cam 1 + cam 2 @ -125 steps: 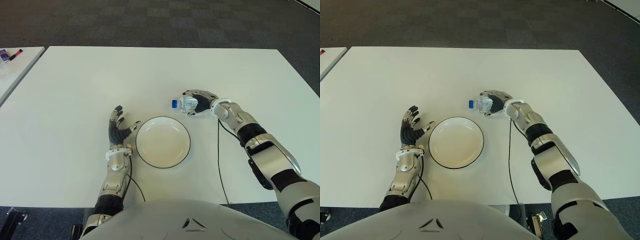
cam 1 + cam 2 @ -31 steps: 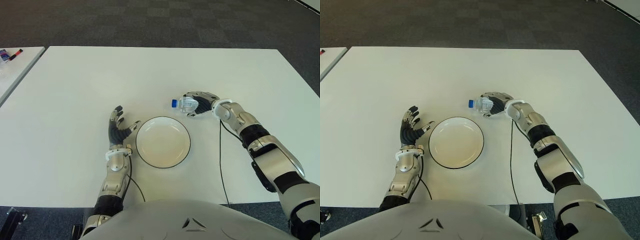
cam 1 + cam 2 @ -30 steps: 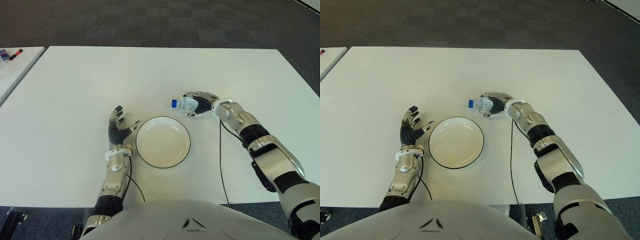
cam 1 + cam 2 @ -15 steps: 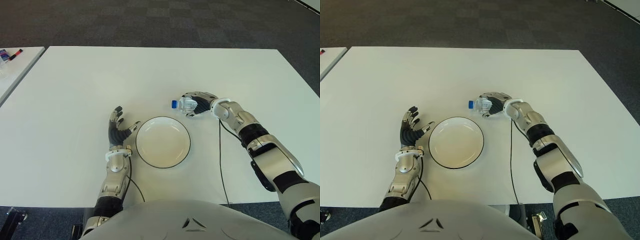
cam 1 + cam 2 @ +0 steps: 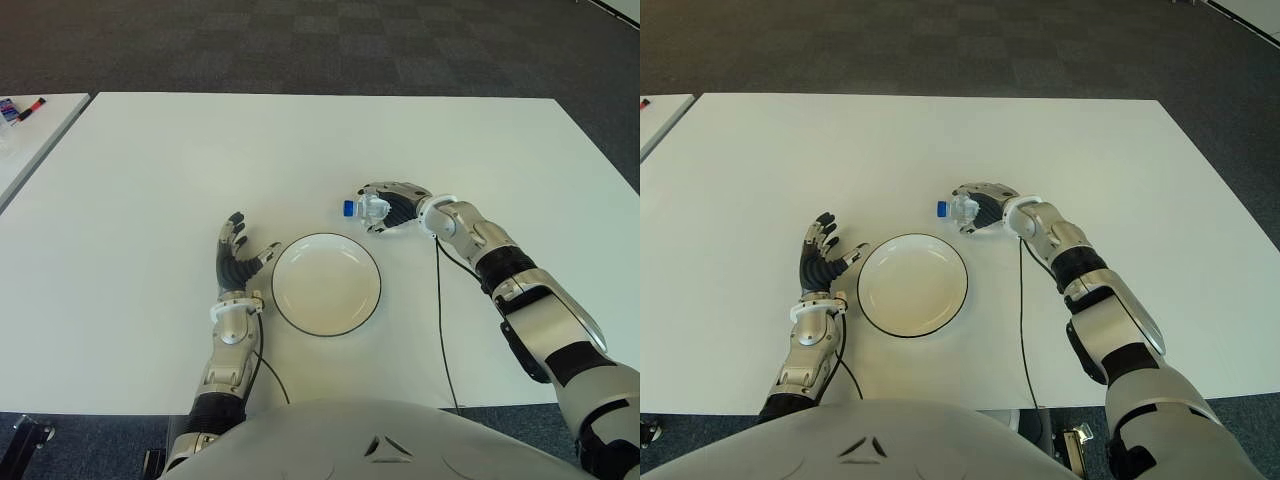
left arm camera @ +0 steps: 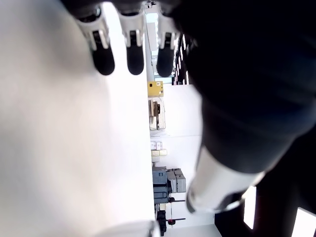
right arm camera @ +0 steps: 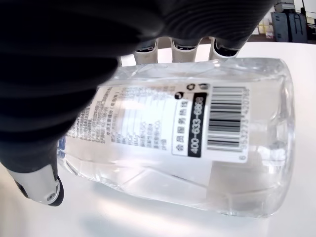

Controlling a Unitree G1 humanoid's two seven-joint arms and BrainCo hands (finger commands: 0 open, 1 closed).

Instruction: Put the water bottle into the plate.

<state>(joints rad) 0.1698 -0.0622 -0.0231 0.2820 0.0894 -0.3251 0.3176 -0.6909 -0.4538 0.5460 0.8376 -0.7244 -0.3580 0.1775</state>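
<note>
Right hand [image 5: 392, 207] wrapped around the water bottle [image 5: 368, 208], fingers curled over the top of it, thumb under; right wrist view shows the clear bottle [image 7: 187, 153] lying sideways in the palm, white label with barcode facing the camera, fingertips [image 7: 186, 48] hooked over the far side. Bottle is horizontal, blue cap [image 5: 348, 209] pointing toward robot's left, sticking out past the fingers. Cannot tell if the bottle touches the table or is just off it. Contents look clear, fill level not readable

Bottle sits just beyond the plate's [image 5: 326, 285] far right rim, near it but not over it, not in it. Plate is white, round, dark rim, nothing in it, flat on the white table [image 5: 150, 170], centred in front of the robot

Left hand [image 5: 240, 260] shows just beside the plate on its left, fingers spread and extended, holding nothing; left wrist view shows three dark fingertips [image 6: 129, 58] stretched out along the tabletop

Black cable [image 5: 439, 310] runs from the right wrist back toward the robot across the table, right of the plate. Second white table [image 5: 30, 140] at far left with small objects at its corner [image 5: 20, 108], too small to identify. Dark checked carpet [image 5: 300, 45] beyond the table. Nothing between bottle and plate
</note>
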